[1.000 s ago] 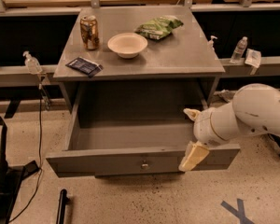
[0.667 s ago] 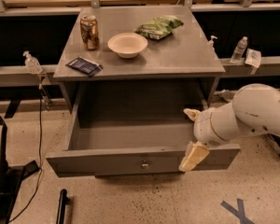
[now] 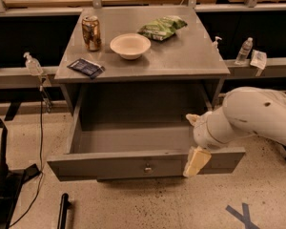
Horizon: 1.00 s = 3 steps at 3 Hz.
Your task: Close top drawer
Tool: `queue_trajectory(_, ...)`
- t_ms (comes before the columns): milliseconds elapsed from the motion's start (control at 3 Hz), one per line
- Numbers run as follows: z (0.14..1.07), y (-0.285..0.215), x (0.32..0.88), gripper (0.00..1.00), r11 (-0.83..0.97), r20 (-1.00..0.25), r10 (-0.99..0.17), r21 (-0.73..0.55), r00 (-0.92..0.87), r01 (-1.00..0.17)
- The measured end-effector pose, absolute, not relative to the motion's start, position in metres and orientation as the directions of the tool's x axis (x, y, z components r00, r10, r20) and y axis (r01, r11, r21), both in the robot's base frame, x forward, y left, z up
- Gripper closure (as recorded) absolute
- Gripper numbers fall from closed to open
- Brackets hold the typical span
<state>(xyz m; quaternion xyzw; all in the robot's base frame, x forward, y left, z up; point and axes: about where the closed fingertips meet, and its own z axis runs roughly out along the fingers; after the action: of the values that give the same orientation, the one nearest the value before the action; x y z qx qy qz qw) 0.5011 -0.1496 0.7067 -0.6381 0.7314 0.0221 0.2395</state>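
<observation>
Jaws spread wide apart, clamped on nothing: gripper (image 3: 194,141) straddles the right end of the top drawer (image 3: 109,165), one tan finger (image 3: 192,119) on the inner side over the drawer's box, the other on the outer side, hanging down across the front panel. Top drawer: grey, pulled well out of the cabinet (image 3: 190,63), deep interior bare, long flat front facing the camera, small round knob (image 3: 147,168) at its centre. White arm (image 3: 257,116): enters from the right, bent toward the drawer's right front corner. Cabinet top, left to right: dark packet (image 3: 86,67) at the front left edge, can (image 3: 91,32) upright behind it, white bowl (image 3: 130,46) mid-surface, green bag (image 3: 162,27) at the back. Floor (image 3: 148,204): speckled, blue tape cross (image 3: 243,216) at lower right
</observation>
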Motion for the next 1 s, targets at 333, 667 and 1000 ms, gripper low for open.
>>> queue_trajectory(333, 0.686, -0.162, 0.503, 0.0, 0.164, -0.252, -0.963, -0.26, -0.098, -0.952)
queue_trajectory(667, 0.668, -0.173, 0.502, 0.0, 0.138, -0.172, -0.98, -0.26, -0.095, -0.956)
queue_trajectory(1000, 0.66, -0.177, 0.511, 0.0, 0.109, -0.139, -0.988, -0.282, -0.072, -0.953)
